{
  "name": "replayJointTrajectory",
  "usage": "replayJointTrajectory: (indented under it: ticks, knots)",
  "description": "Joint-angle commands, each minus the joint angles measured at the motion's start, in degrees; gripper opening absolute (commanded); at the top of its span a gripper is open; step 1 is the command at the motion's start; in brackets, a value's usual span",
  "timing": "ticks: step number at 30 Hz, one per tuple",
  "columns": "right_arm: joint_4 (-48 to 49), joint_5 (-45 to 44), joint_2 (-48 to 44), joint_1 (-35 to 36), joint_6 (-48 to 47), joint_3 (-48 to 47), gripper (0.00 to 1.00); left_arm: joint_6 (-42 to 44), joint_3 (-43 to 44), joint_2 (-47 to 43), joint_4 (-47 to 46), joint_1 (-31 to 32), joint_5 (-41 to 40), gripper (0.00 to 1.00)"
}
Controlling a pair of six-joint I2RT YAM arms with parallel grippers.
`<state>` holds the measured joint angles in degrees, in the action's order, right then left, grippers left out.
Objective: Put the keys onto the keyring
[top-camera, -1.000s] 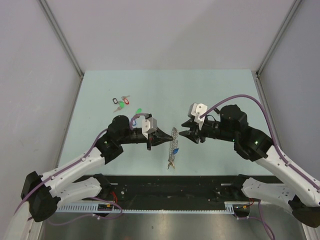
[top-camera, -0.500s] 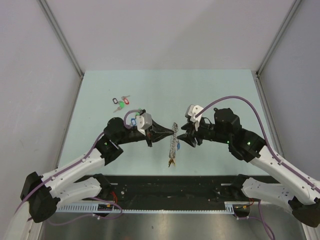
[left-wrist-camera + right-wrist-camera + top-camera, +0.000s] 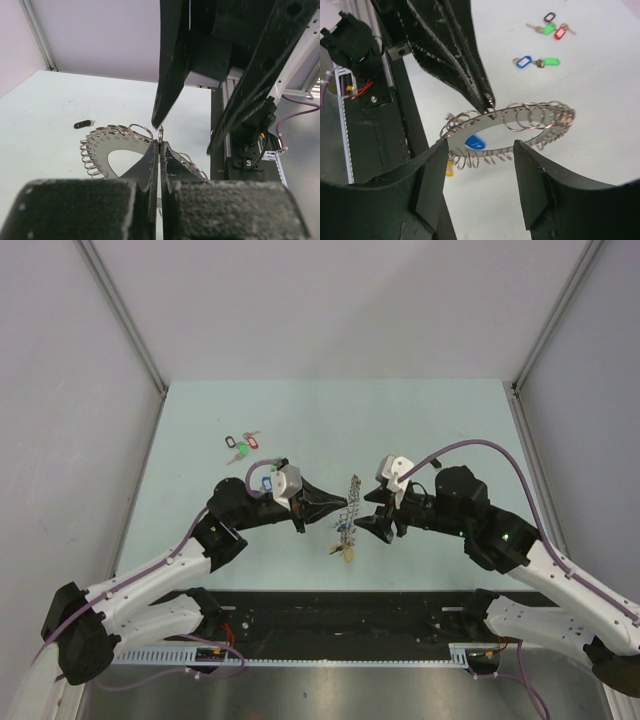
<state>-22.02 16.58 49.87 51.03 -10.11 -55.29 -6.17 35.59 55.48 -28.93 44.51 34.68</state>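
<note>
**Keyring** (image 3: 97, 148): mid-table, between the two grippers. A second ago it already hung from the left gripper. Now it is raised and tipped, and shows edge-on in the top view. Its lower end is clear of the surface.

**Left gripper** (image 3: 340, 504): clamped tight on the keyring's rim, with one of the small loops right at the tips in its own wrist view. It has risen a little since the earlier picture and now carries the ring alone.

**Right gripper** (image 3: 366, 515): spread wide and holding nothing. Its fingers (image 3: 427, 185) stand on either side of the ring's near rim, and I see no contact. It has opened wider since the earlier picture.

**Keys** (image 3: 242, 445): five lie loose on the table, well away to the far left (counted in the right wrist view). None of them has been picked up. Two more seem to hang from the ring already, one with a blue tag (image 3: 474, 142) and one with a yellow tag (image 3: 449, 169).

**Meaning for the task** (my reading): the ring is now secured in one arm, so the idle arm could either steady it or fetch a key. No further key is threaded, so most of the work remains.
</note>
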Motion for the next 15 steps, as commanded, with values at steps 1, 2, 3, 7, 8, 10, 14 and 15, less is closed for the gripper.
replayJointTrajectory:
  ticks: [1,2,3,7,8,10,14,15]
  knots:
    - [2.8,-1.3,-3.4,-2.5,1.1,-0.4,0.59,-0.2,-0.1,-0.7,-4.9,0.2,0.6,0.00]
    - [3.2,-0.4,-3.7,-3.2,1.1,-0.5,0.59,-0.1,0.0,-0.6,-5.0,0.2,1.0,0.00]
    - [3.6,1.7,-3.8,-3.8,1.3,-0.3,0.58,-0.1,0.0,-0.6,-5.0,0.2,1.4,0.00]
    - [6.8,6.2,-3.5,-6.6,1.7,0.8,0.51,-0.4,-0.2,-0.7,-5.9,0.1,1.5,0.00]
    - [7.3,7.1,-3.4,-7.0,1.9,1.1,0.50,-0.9,-0.2,-0.9,-6.2,0.2,1.6,0.00]
    - [9.7,9.4,-3.2,-8.2,2.7,2.5,0.47,-1.7,-0.7,-1.0,-7.6,0.2,1.7,0.00]
    - [13.9,14.2,-3.5,-10.6,4.7,4.7,0.44,-2.6,-1.0,-0.7,-9.0,0.2,2.1,0.00]
    - [15.2,15.9,-3.5,-10.9,5.0,4.8,0.44,-2.8,-1.0,-0.6,-9.2,0.2,2.2,0.00]
